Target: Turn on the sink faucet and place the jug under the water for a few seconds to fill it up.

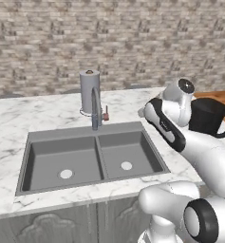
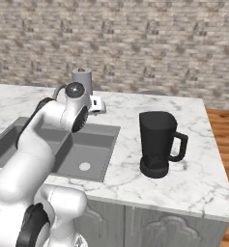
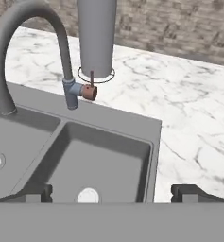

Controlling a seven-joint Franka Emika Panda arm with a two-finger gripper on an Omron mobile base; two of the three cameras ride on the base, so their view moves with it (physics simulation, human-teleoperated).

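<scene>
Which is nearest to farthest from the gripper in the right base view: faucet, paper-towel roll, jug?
From the gripper:
1. Sink faucet, just left, partly hidden by the arm.
2. Paper-towel roll, behind it by the wall; close call with the faucet.
3. Jug, far right on the counter.

Both base views look forward and down over the surface — one from the arm's left, one from its right — sharing the sink (image 1: 92, 159). The hand view sits close above its right basin, facing the faucet (image 3: 33, 42).
</scene>
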